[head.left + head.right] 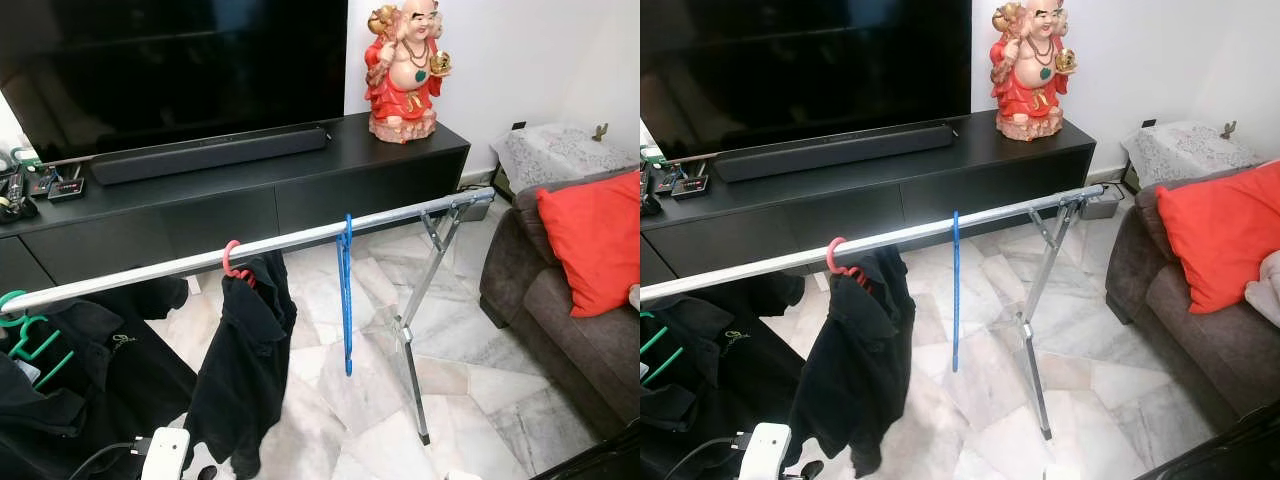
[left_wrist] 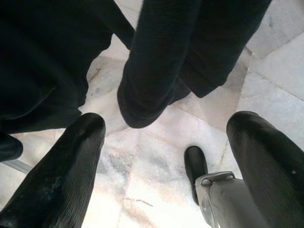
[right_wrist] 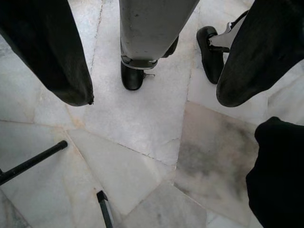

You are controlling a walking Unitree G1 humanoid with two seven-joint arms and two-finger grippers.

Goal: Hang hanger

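One blue hanger (image 1: 346, 300) on rail (image 1: 300, 240), no legible writing

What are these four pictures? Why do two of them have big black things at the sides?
A wheeled robot took them. The two top pictures come from cameras in its head, like two eyes, so they show the same room. You see a silver clothes rail in front of a black TV cabinet. On the rail hang an empty blue hanger, a pink hanger with a black garment, and more dark clothes on green hangers at the left. A red statue stands on the cabinet.

The two bottom pictures come from cameras on the robot's wrists, looking down at the marble floor. The black things are the fingers of the left gripper and right gripper. Both are open and hold nothing.
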